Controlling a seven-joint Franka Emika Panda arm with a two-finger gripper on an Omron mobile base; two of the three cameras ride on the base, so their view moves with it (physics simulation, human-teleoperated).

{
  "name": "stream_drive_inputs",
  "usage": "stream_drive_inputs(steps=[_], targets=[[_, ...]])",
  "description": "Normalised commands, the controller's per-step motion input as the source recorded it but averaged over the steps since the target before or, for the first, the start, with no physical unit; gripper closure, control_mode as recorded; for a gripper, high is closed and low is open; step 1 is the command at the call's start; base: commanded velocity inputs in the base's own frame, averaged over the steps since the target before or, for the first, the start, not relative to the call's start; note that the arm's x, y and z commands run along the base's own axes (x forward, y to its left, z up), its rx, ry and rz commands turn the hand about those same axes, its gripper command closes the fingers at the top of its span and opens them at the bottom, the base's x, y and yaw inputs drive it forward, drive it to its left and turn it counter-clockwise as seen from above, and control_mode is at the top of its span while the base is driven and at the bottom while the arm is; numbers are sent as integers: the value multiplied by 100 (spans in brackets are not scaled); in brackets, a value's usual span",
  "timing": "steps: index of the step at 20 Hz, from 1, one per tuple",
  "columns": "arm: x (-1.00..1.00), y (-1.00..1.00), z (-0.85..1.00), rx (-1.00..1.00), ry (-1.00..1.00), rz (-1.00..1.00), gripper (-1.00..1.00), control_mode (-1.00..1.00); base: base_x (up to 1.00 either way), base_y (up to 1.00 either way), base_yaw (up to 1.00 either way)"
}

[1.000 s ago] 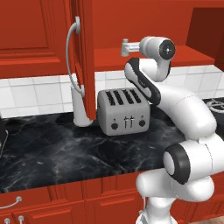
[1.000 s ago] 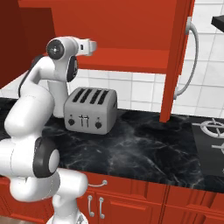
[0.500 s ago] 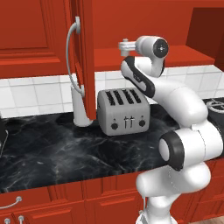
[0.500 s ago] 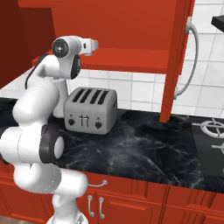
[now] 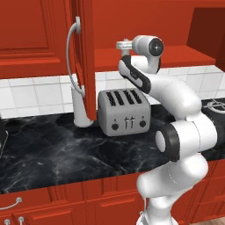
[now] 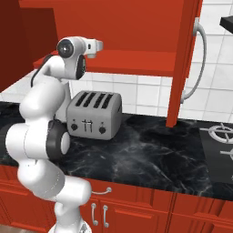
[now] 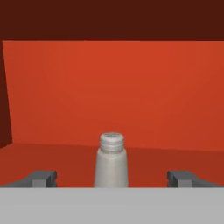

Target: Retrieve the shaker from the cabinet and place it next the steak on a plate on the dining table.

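The shaker (image 7: 111, 161), small and grey with a lighter ribbed cap, stands upright on the floor of the red cabinet (image 7: 131, 96). My gripper (image 7: 113, 178) is open, its two dark fingertips (image 7: 42, 178) spread wide on either side. The shaker is centred between them and a little ahead, untouched. In the left base view my gripper (image 5: 120, 45) reaches level into the cabinet (image 5: 145, 26) above the toaster. The right base view shows the gripper (image 6: 97, 45) at the shelf's front edge. The steak, the plate and the dining table are out of view.
The cabinet door (image 5: 84, 57) stands open with its long silver handle (image 5: 70, 52). On the black marble counter (image 5: 52, 149) below the hand sit a grey toaster (image 5: 124, 112) and a tall grey canister (image 5: 81, 107). A stove burner (image 6: 220, 136) lies at the right.
The hand has pushed a little further toward the cabinet shelf, and the arm's elbow has swung in behind it. The jaws have stayed wide apart.
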Motion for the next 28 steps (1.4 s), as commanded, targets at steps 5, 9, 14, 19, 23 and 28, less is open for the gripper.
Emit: stream_drive_inputs(steps=[5, 9, 14, 19, 23, 28], targets=[[26, 2, -14, 0, 0, 0, -100, -100, 0, 0, 0], [26, 2, -18, 0, 0, 0, -100, -100, 0, 0, 0], [32, 0, -7, 0, 0, 0, -100, -100, 0, 0, 0], [36, 1, -4, 0, 0, 0, -100, -100, 0, 0, 0], [23, 1, 0, 0, 0, 0, -100, -100, 0, 0, 0], [19, 0, -1, 0, 0, 0, -100, -100, 0, 0, 0]])
